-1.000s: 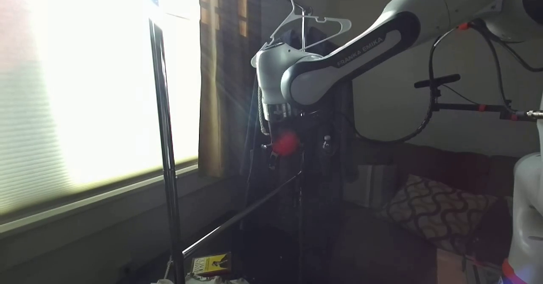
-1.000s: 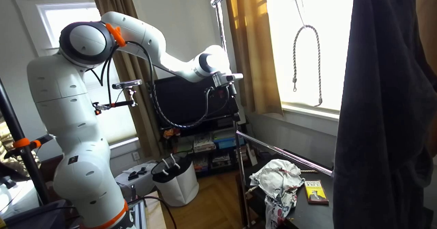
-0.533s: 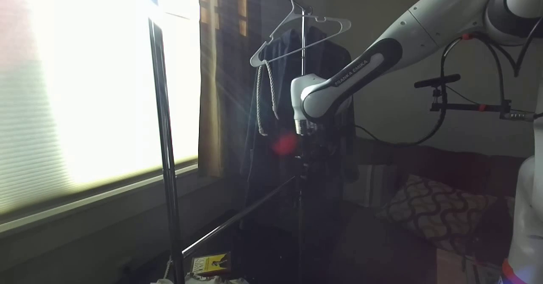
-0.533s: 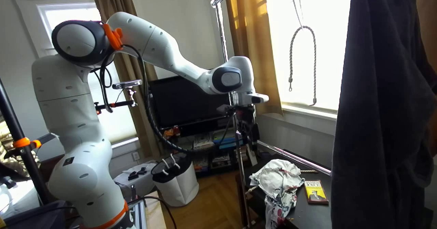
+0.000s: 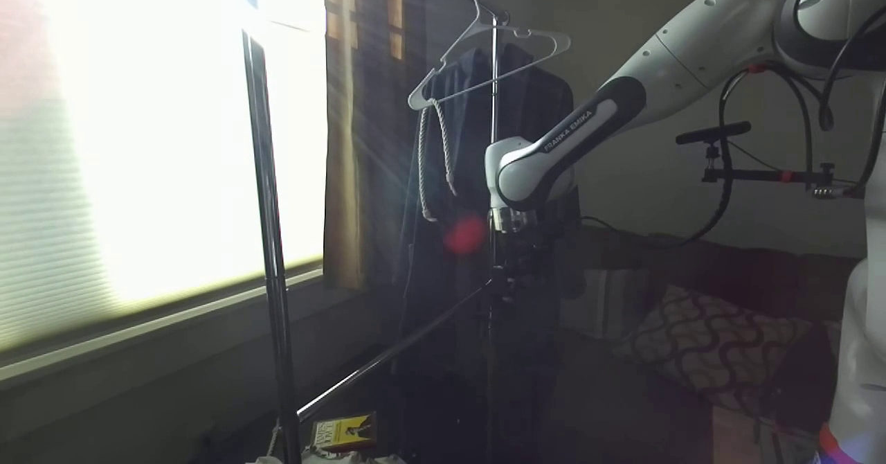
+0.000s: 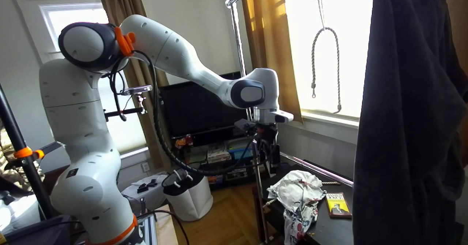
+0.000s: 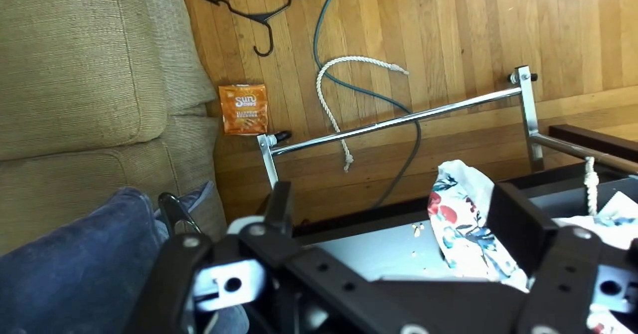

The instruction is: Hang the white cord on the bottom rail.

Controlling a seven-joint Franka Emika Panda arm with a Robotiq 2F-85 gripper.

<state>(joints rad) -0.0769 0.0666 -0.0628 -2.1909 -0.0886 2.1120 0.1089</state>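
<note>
Fingers point(image 7: 521, 224) stand wide apart in the wrist view, hanging near the shiny metal garment rack point(image 6: 238, 36). Above them, toward the bright window point(image 5: 173, 138), the limp white twisted cord point(image 5: 421, 163) drapes over the lower bar of a white triangular plastic hanger point(image 5: 476, 29). One end of the thin metal bottom rail point(image 6: 318, 169) shows near the fingers; contact cannot be told. Below them, crumpled white floral cloth point(image 7: 461, 209) covers part of the dark counter point(image 6: 332, 234); another white rope point(image 7: 366, 60) curves on the wooden floor point(image 7: 448, 25).
</note>
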